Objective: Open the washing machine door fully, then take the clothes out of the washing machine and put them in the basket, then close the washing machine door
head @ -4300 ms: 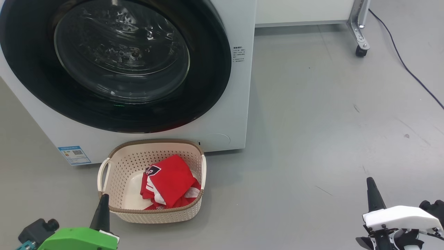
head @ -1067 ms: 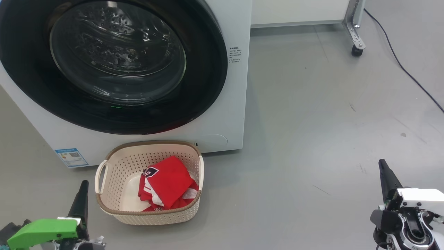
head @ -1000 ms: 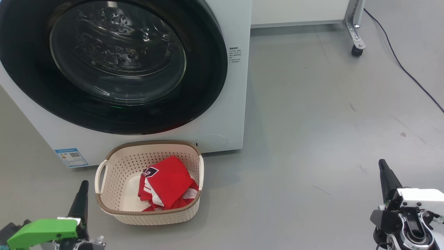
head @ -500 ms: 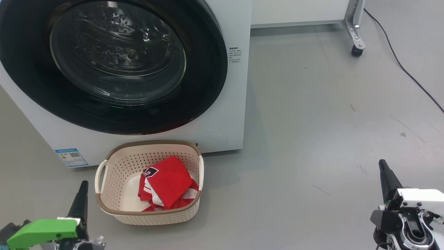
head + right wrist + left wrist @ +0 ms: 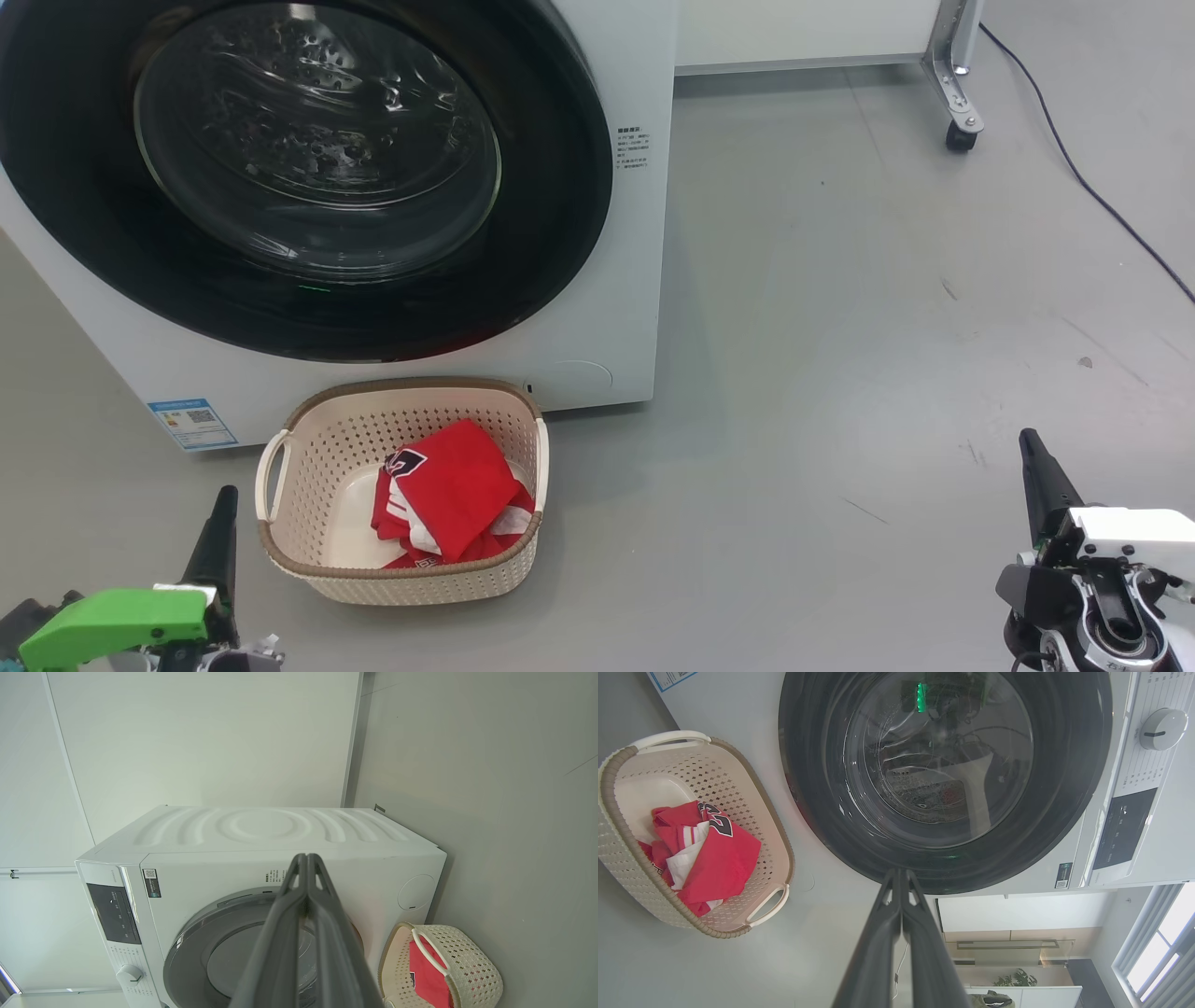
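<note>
Closest to me, my left tool point(image 5: 222, 499) and my right tool point(image 5: 1030, 446) sit low at either side. Each has its two dark fingers pressed together on nothing, which the wrist views confirm. Both are well apart from everything the job concerns.

Just beyond the left tool stands the basket point(image 5: 401, 385) on the floor point(image 5: 840, 327), right against the foot of the washing machine point(image 5: 644, 280). The clothes point(image 5: 453, 495) lie crumpled inside it, red with white stripes and lettering, filling the right part of the basket's bottom.

Behind that, the washing machine door point(image 5: 565, 187) looks shut, its black rim lying flush against the white front. Through the glass I make out perforated drum metal and no fabric, though reflections keep me from being sure.

By my reckoning the job is as good as finished: the door appears closed and the garment is out of the drum and in the basket. All that seems left is to confirm that the door has latched.

The count is two tools, one basket, one red garment, and one machine with one door.
</note>
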You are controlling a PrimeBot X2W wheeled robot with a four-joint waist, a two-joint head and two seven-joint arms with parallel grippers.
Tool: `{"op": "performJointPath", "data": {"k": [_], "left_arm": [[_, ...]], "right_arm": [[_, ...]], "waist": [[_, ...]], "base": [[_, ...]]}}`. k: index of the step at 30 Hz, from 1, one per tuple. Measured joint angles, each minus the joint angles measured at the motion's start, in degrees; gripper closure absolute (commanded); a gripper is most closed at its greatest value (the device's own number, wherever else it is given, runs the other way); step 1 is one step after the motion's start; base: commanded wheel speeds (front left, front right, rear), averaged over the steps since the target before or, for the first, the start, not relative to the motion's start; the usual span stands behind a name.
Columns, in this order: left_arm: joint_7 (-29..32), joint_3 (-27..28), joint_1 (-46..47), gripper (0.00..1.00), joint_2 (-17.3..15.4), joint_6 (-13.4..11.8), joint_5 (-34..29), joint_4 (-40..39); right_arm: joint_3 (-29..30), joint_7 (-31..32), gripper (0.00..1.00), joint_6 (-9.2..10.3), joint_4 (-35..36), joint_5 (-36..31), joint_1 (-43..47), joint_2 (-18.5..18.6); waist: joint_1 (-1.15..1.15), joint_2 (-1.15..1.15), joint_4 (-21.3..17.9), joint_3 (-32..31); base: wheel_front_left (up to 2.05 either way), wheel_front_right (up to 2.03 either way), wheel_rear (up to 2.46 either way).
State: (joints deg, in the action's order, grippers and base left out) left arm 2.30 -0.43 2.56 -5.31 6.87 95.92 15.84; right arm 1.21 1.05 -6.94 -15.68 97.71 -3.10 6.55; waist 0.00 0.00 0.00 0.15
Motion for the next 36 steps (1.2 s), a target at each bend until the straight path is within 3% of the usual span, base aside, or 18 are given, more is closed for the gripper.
{"op": "performJointPath", "data": {"k": [36], "left_arm": [[0.2, 0.2, 0.1, 1.00, 0.1, 0.0, 0.0, 0.0]], "right_arm": [[0.3, 0.3, 1.00, 0.00, -0.1, 0.0, 0.0, -0.1]], "waist": [[0.00, 0.00, 0.0, 0.0]], "base": [[0.00, 0.00, 0.00]]}}
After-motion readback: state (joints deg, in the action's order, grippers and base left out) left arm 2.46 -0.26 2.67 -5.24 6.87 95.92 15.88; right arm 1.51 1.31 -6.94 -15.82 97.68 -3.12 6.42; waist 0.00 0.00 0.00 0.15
